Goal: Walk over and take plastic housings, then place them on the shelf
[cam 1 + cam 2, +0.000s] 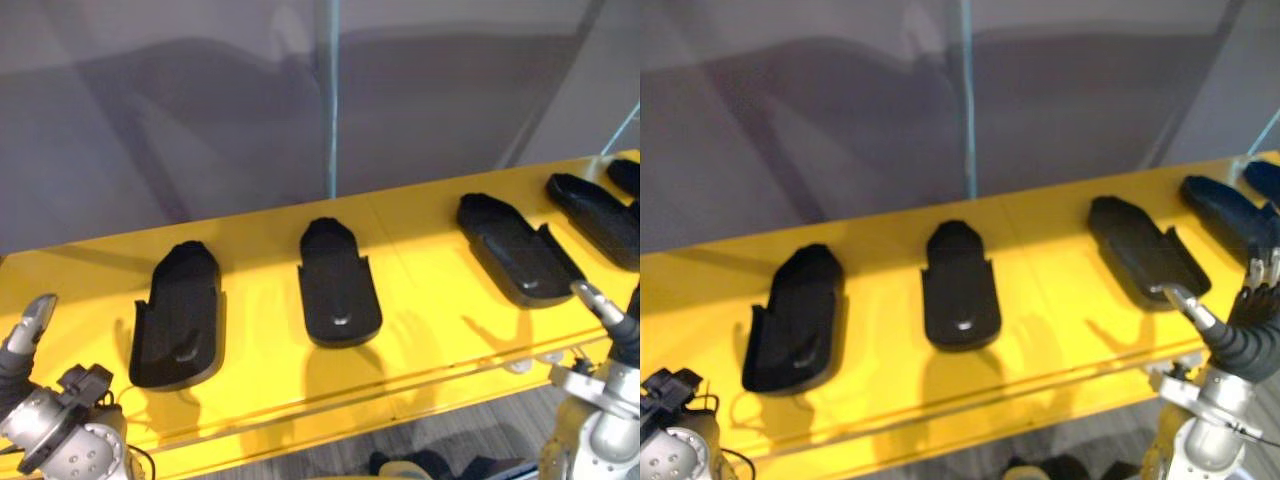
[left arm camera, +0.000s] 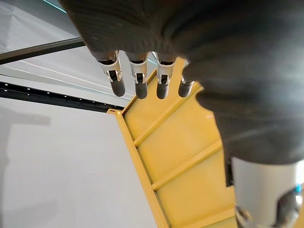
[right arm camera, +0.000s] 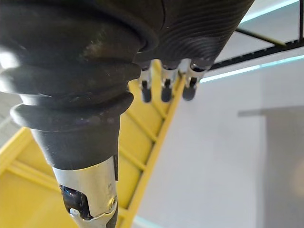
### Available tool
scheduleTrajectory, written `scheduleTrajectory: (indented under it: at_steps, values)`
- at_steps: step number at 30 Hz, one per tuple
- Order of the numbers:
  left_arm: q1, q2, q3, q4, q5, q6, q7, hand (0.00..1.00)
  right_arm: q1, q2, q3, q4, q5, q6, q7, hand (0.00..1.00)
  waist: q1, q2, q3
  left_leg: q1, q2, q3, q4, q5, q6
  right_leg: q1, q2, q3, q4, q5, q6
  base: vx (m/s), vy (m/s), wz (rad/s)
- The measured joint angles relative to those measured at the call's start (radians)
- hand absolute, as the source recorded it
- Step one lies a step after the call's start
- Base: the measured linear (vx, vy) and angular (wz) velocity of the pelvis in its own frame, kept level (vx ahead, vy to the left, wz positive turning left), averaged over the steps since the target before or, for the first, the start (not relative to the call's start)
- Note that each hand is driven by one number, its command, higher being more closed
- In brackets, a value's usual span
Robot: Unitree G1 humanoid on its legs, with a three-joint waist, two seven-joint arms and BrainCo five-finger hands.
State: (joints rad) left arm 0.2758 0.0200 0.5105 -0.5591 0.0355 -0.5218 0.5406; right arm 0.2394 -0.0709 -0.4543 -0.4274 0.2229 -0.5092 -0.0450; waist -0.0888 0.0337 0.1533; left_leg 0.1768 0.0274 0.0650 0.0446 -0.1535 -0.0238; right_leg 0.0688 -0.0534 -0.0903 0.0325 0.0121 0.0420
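Note:
Several black plastic housings lie hollow side up in a row on the yellow shelf (image 1: 420,350): one at the left (image 1: 178,315), one in the middle (image 1: 338,285), one to the right (image 1: 515,250), and more at the far right end (image 1: 595,215). My left hand (image 1: 30,325) is raised at the lower left, open and holding nothing; its fingers (image 2: 137,80) are straight. My right hand (image 1: 1245,335) is at the lower right, just in front of the right housing, also open and holding nothing, its fingers (image 3: 164,88) relaxed.
A grey wall (image 1: 200,110) rises behind the shelf, with a thin upright post (image 1: 328,100) at its middle. The shelf's front lip (image 1: 300,415) runs between my hands and the housings. The wrist views look at yellow ribbed shelf panels (image 2: 180,156).

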Motion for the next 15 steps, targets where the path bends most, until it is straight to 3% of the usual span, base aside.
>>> scheduleTrajectory:
  at_steps: [8, 11, 15]
  values:
    - [-0.002, -0.032, -0.046, 0.0, -0.03, 0.016, -0.001, 0.0, 0.039, 0.0, 0.004, 0.001, 0.008, 0.007, -0.02, 0.0, -0.009, 0.001, 0.002, -0.027, 0.001, 0.03, 0.0, -0.002, 0.0, -0.054, 0.006, 0.035, 0.022, -0.003, 0.001, -0.01, 0.002, -0.12]
    - [-0.01, -0.029, -0.122, 0.02, -0.031, 0.055, -0.004, 0.0, 0.07, 0.0, 0.004, 0.003, 0.043, 0.036, -0.052, 0.0, -0.032, -0.005, 0.013, -0.061, 0.0, 0.026, 0.015, -0.002, 0.0, -0.098, 0.003, 0.038, 0.055, -0.018, 0.002, 0.0, -0.001, -0.02]
    - [-0.088, -0.028, -0.191, 0.088, -0.035, 0.107, -0.002, 0.0, 0.062, 0.0, 0.005, 0.005, 0.069, 0.059, -0.072, 0.0, -0.034, -0.018, 0.051, -0.086, -0.001, 0.025, 0.038, -0.002, -0.001, -0.129, 0.0, 0.038, 0.091, -0.022, 0.0, -0.01, -0.004, 0.0]
